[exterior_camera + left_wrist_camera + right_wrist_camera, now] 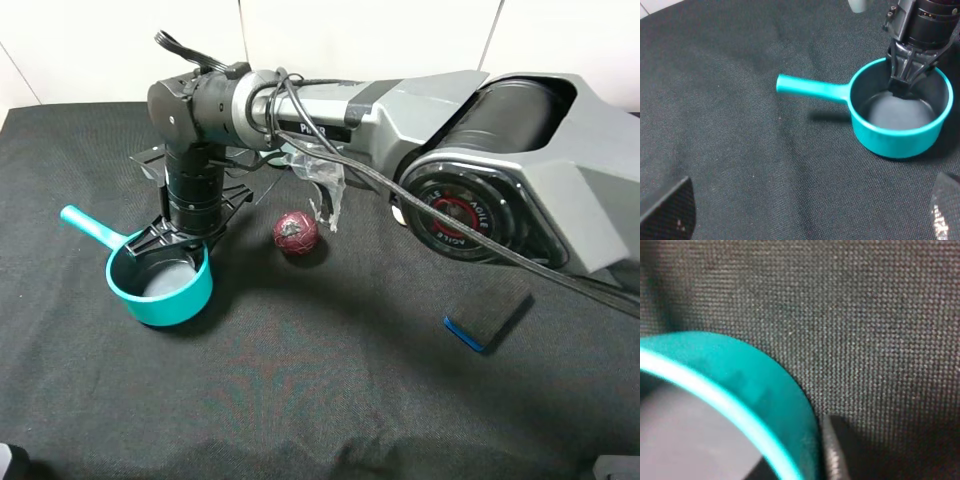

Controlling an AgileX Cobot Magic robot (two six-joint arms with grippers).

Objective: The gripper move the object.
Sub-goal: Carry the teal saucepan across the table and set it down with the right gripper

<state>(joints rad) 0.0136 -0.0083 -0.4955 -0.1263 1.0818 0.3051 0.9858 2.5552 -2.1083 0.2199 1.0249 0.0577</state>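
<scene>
Teal saucepan (165, 300), right tool (165, 245) astride its rim

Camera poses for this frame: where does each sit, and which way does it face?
Exterior high: mounted high, looking down on the black cloth; shows the right arm stretched across to the teal saucepan, right hand at its rim.
Left wrist: set back, facing the saucepan; the left hand's fingers edge the view.
Right wrist: close against the saucepan rim; one dark finger shows.
Shared: all three see the saucepan.
</scene>
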